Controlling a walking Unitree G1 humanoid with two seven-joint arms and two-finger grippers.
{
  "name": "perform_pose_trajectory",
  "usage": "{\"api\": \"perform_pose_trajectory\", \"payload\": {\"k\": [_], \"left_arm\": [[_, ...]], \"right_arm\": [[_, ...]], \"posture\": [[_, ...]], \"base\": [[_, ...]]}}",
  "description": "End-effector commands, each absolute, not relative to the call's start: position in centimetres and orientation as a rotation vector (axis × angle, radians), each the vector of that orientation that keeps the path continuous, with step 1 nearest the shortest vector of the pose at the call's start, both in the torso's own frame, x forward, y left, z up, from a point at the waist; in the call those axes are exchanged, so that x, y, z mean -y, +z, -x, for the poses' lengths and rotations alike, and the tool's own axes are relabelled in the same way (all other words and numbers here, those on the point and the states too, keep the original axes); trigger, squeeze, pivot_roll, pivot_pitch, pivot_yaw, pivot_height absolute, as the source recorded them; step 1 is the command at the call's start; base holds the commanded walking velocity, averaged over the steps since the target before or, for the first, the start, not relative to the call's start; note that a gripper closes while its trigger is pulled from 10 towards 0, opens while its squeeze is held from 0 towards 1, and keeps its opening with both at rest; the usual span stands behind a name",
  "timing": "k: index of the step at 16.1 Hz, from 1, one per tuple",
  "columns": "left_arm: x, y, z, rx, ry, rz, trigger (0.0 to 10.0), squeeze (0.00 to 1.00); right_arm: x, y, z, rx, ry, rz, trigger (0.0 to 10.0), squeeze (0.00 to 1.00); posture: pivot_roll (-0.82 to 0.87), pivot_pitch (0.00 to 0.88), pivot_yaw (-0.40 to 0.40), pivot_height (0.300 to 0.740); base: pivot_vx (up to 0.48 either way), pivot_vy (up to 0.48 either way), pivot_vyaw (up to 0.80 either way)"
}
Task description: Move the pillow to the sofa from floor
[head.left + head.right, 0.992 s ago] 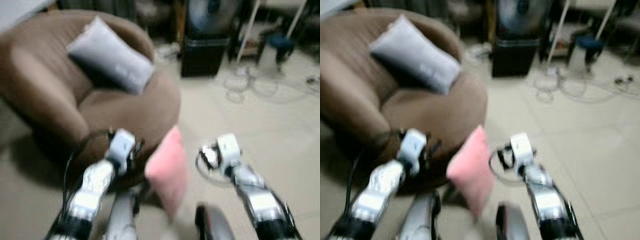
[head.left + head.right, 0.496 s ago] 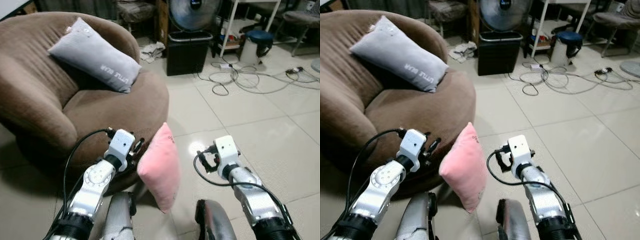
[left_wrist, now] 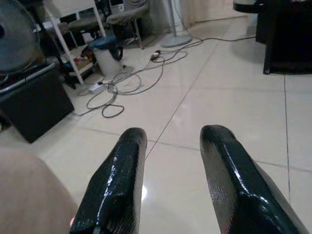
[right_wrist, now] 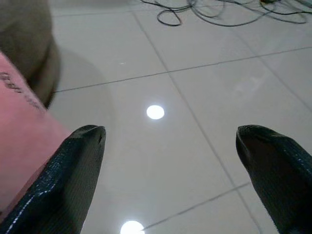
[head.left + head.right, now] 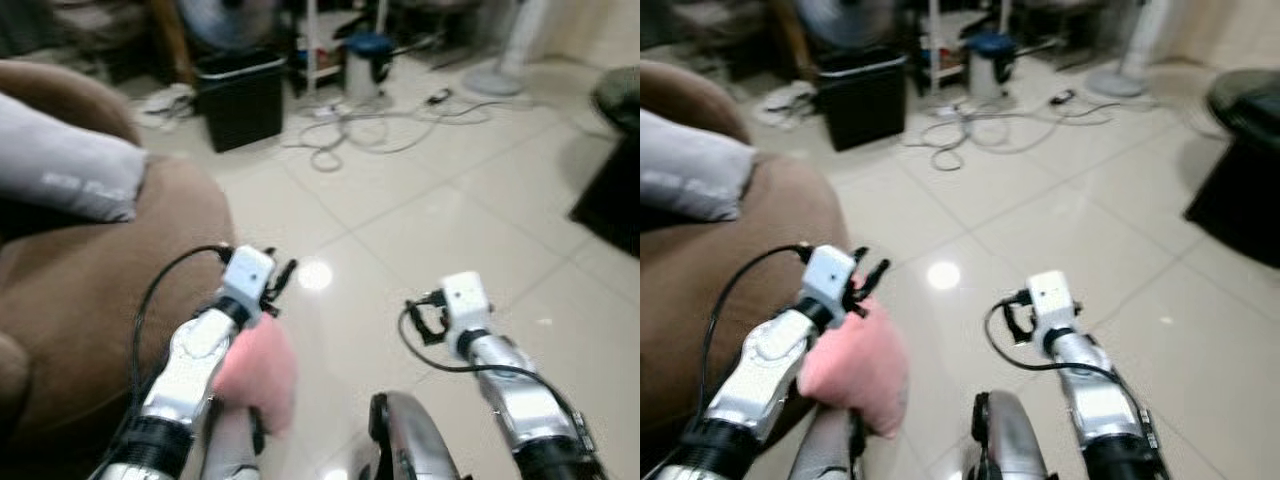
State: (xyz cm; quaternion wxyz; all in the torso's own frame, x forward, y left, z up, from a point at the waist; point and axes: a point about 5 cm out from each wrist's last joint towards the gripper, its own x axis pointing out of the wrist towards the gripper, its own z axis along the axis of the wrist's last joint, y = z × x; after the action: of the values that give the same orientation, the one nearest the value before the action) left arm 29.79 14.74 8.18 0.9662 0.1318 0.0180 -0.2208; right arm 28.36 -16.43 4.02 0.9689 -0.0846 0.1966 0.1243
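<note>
Glossy pale floor tiles (image 5: pixel 470 210) run from the robot's feet out to a cluttered far wall, with ceiling lights mirrored in them. Nearest the camera, the pink pillow (image 5: pixel 855 372) sits low between the two silver arms, on the floor below the left forearm and just beside the front edge of the brown sofa (image 5: pixel 90 290). It is blurred, so its long axis is hard to judge; it appears to stand roughly upright, its rounded bulk toward the robot's legs. In the right wrist view a pink edge of it (image 4: pixel 19 131) bearing small printed letters lies just beside one black finger.

The left pincer (image 3: pixel 170 161) reaches forward over the tiles with its two black fingers (image 3: pixel 122 180) set apart, nothing between them; floor shows through the gap. The right pincer (image 4: pixel 170 165) is spread much wider, its fingers (image 4: pixel 73 170) well apart, holding nothing, above bare tile and a light reflection. Neither pincer grips the pillow.

Farther on, a grey pillow (image 5: pixel 60 170) rests on the sofa seat on the robot's left. Beyond it stands a black bin (image 5: pixel 238 98), then a tangle of loose cables (image 5: pixel 360 125) across the floor, and a white pot with a blue lid (image 5: pixel 365 62) beside white shelf legs. A dark piece of furniture (image 5: pixel 1240 170) stands on the far right.
</note>
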Motion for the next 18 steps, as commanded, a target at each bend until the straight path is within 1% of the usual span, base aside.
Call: {"api": "perform_pose_trajectory", "payload": {"k": [1, 2, 6, 11, 12, 14, 16, 18], "left_arm": [[-14.87, 8.01, -29.67, -0.042, -0.445, -0.269, 10.0, 0.00], [-14.96, 8.02, -29.64, -0.042, -0.443, -0.270, 10.0, 0.00], [-15.49, 7.76, -29.77, -0.066, -0.390, -0.293, 10.0, 0.00], [-15.59, 7.95, -29.85, -0.057, -0.396, -0.286, 10.0, 0.00], [-15.43, 8.09, -29.78, -0.047, -0.411, -0.280, 10.0, 0.00], [-15.35, 8.16, -29.77, -0.043, -0.418, -0.276, 10.0, 0.00], [-15.34, 8.22, -29.75, -0.040, -0.420, -0.274, 10.0, 0.00], [-15.33, 8.25, -29.76, -0.038, -0.424, -0.274, 10.0, 0.00]], "right_arm": [[16.16, 4.41, -28.64, -0.382, 0.263, 0.171, 10.0, 0.00], [16.10, 4.42, -28.63, -0.381, 0.264, 0.171, 10.0, 0.00], [16.01, 4.46, -28.62, -0.378, 0.271, 0.172, 10.0, 0.00], [15.83, 4.55, -28.73, -0.372, 0.283, 0.187, 10.0, 0.00], [15.78, 4.58, -28.69, -0.369, 0.294, 0.208, 10.0, 0.00], [15.79, 4.61, -28.69, -0.369, 0.294, 0.212, 10.0, 0.00], [16.01, 4.57, -28.71, -0.373, 0.257, 0.159, 10.0, 0.00], [16.06, 4.59, -28.85, -0.371, 0.263, 0.174, 10.0, 0.00]], "posture": [[0.06, 0.000, 0.004, 0.574], [0.06, 0.000, 0.005, 0.574], [0.06, 0.000, 0.005, 0.574], [0.07, 0.000, 0.002, 0.574], [0.07, 0.000, 0.002, 0.574], [0.07, 0.000, 0.004, 0.574], [0.07, 0.000, 0.004, 0.574], [0.07, 0.000, 0.003, 0.574]], "base": [[0.289, 0.000, 0.00], [0.285, 0.000, 0.00], [0.000, 0.000, 0.00], [0.000, 0.000, 0.00], [0.262, 0.000, 0.00], [0.328, 0.000, 0.80], [0.332, 0.000, 0.00], [0.332, 0.000, 0.00]]}}
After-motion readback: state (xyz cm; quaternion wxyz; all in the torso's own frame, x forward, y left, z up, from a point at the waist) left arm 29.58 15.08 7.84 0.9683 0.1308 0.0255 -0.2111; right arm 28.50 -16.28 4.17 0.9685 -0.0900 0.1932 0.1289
